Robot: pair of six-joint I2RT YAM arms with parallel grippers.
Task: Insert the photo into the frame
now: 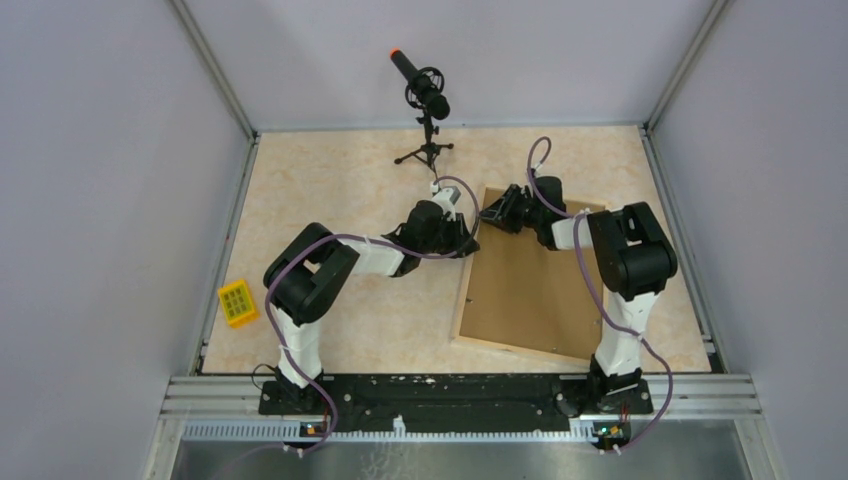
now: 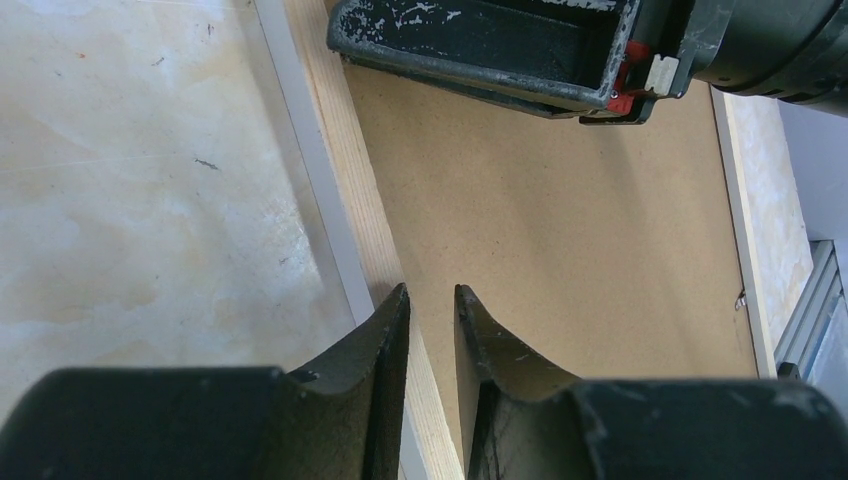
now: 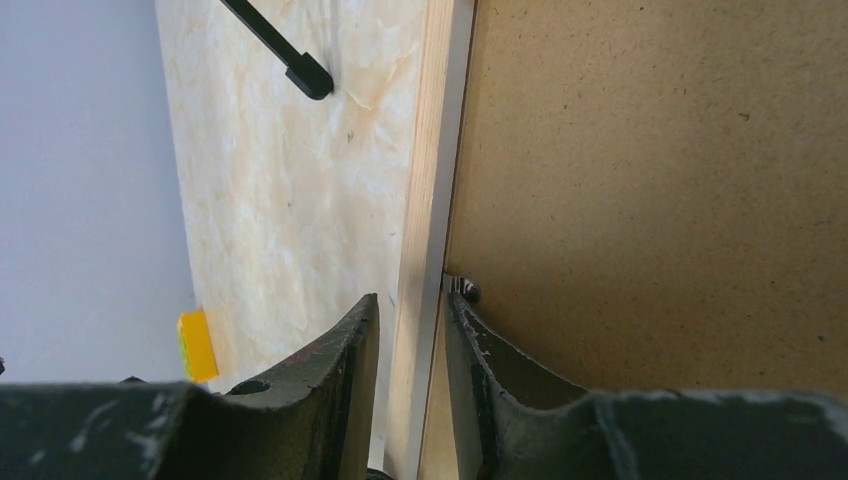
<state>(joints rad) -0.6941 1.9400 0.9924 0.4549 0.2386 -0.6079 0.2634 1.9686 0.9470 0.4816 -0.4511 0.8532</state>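
The frame (image 1: 520, 349) lies face down on the table, right of centre, with its brown backing board (image 1: 530, 290) facing up. My left gripper (image 1: 468, 243) is at the upper part of the frame's left rail. In the left wrist view its jaws (image 2: 432, 290) are slightly apart over the inner edge of the pale wood rail (image 2: 350, 170). My right gripper (image 1: 490, 212) is at the far left corner. In the right wrist view it (image 3: 410, 298) straddles the rail (image 3: 430, 150), one finger outside and one on the board (image 3: 650, 200). The photo is out of view.
A microphone on a small tripod (image 1: 428, 100) stands at the back of the table, one leg (image 3: 300, 70) close to the frame's corner. A yellow block (image 1: 238, 303) lies at the left edge. A small metal tab (image 3: 465, 290) sits on the board by the right finger.
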